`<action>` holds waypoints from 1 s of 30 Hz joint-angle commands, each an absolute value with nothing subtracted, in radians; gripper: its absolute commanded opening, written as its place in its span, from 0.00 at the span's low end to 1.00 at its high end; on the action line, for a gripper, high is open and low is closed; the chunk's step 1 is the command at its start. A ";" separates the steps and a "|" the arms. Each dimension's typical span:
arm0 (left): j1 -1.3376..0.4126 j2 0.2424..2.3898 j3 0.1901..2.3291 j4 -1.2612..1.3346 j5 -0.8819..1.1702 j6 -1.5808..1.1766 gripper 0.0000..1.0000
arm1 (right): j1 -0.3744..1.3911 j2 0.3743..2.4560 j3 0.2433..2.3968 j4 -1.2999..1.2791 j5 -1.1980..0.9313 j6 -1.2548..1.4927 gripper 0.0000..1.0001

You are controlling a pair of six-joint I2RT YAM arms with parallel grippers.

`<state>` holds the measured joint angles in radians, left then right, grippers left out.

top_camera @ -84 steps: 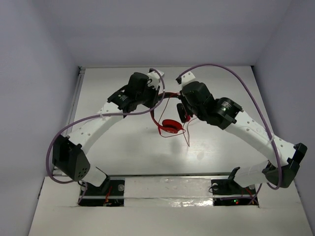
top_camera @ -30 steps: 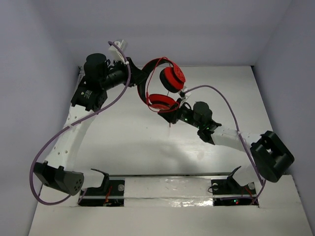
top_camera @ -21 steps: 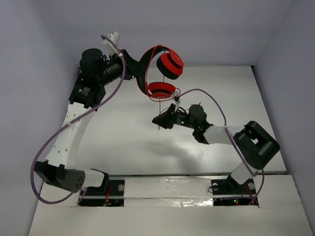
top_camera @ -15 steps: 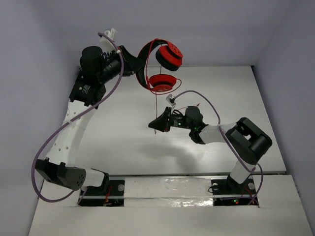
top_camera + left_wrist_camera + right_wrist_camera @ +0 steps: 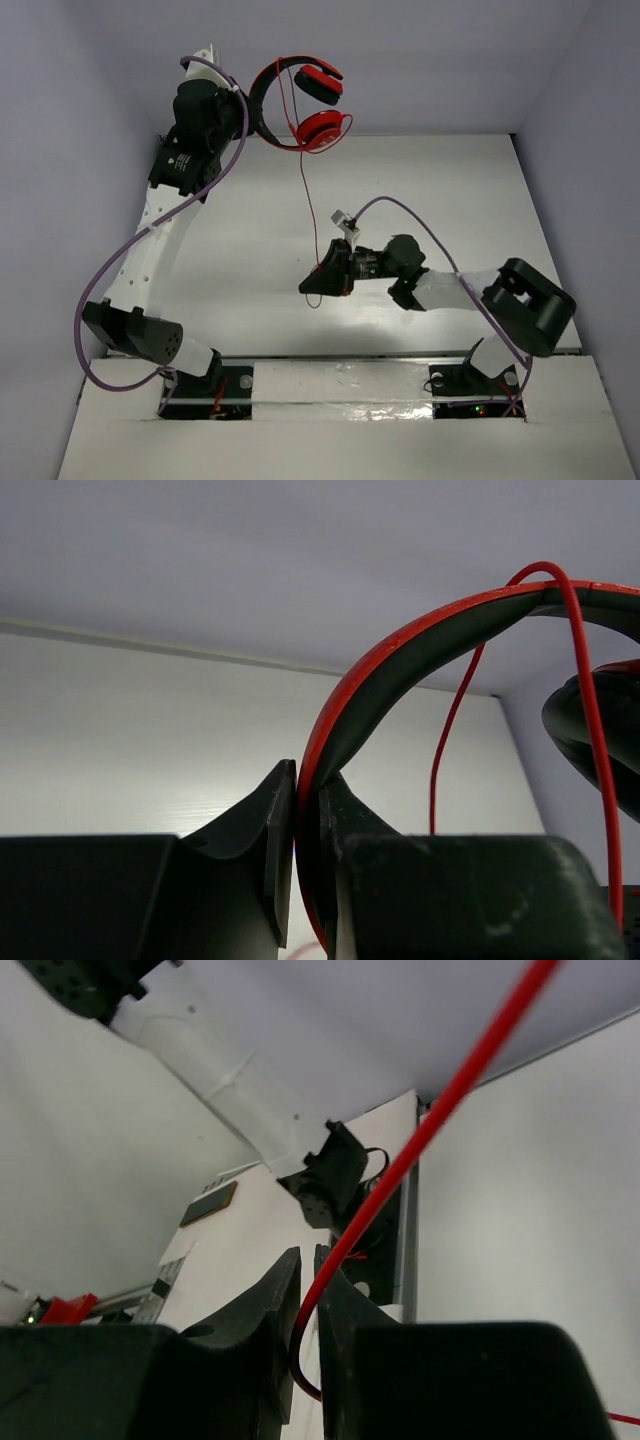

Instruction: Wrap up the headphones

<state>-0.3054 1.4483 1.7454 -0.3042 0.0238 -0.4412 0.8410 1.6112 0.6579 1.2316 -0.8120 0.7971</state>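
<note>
The red headphones (image 5: 300,100) hang high above the table's far edge. My left gripper (image 5: 252,110) is shut on their red-and-black headband (image 5: 400,660), which runs up between the jaws in the left wrist view. The two red earcups (image 5: 322,128) hang to the right of it. The thin red cable (image 5: 308,210) drops straight down from the earcups to my right gripper (image 5: 318,282), which is shut on it well above the table. In the right wrist view the cable (image 5: 430,1130) passes between the nearly closed jaws. A small cable loop (image 5: 314,300) dangles below.
Thick purple robot cables (image 5: 130,260) loop along both arms. The left arm's base (image 5: 335,1175) shows in the right wrist view. Grey walls enclose the white table (image 5: 230,260) on three sides.
My left gripper has lifted the headphones up and to the left. My right gripper has slid down and nearer along the cable, which now hangs taut and longer between them.
</note>
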 commanded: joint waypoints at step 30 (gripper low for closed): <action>-0.544 1.359 1.379 -0.437 -0.382 -0.144 0.00 | 0.927 1.221 1.434 -0.529 -0.100 0.167 0.00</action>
